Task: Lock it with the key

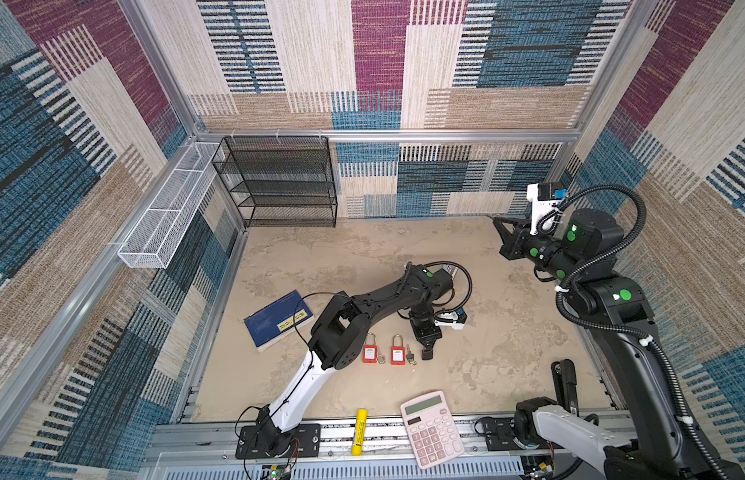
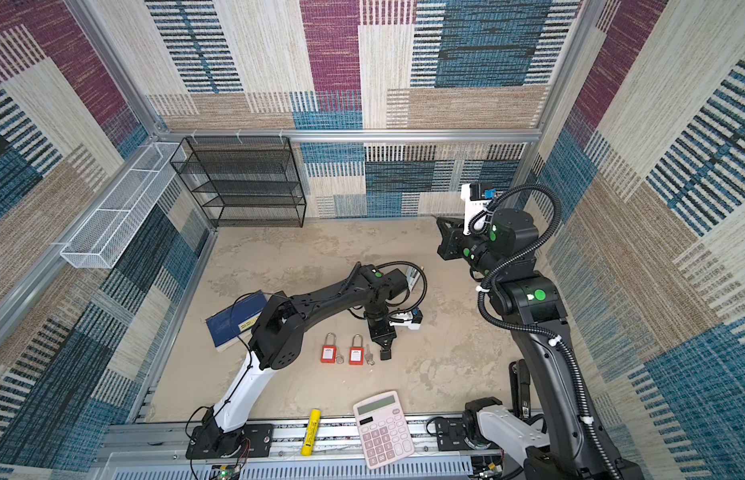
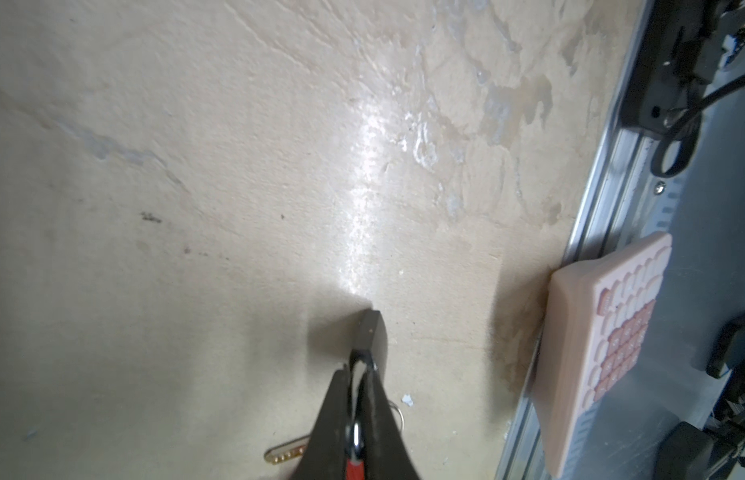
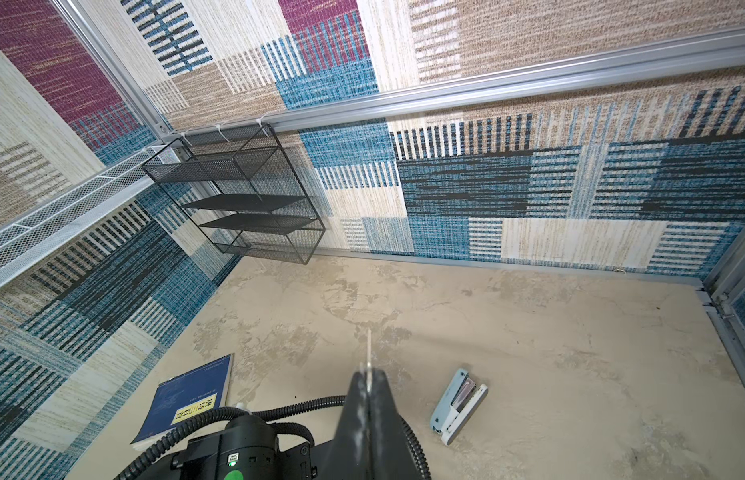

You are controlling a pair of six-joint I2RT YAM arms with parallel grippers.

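A small black padlock point(image 1: 427, 354) point(image 3: 373, 334) rests on the table at mid-front, and my left gripper point(image 1: 425, 347) point(image 3: 357, 370) is shut on its silver shackle, pointing down. Two red padlocks point(image 1: 369, 353) point(image 1: 398, 355) lie just left of it. A loose key point(image 1: 411, 356) point(image 3: 285, 452) lies between the right-hand red padlock and the black one. My right gripper point(image 1: 496, 220) point(image 4: 367, 374) hangs high at the back right, shut on a thin silver key point(image 4: 368, 349) whose blade sticks out past the fingertips.
A blue book point(image 1: 279, 320) lies left of the left arm. A pink calculator point(image 1: 432, 428) and a yellow tube point(image 1: 359, 432) sit on the front rail. A pale blue stapler point(image 4: 458, 405) lies behind the left arm. A black mesh shelf point(image 1: 279, 183) and a white basket point(image 1: 167, 212) hang on the walls.
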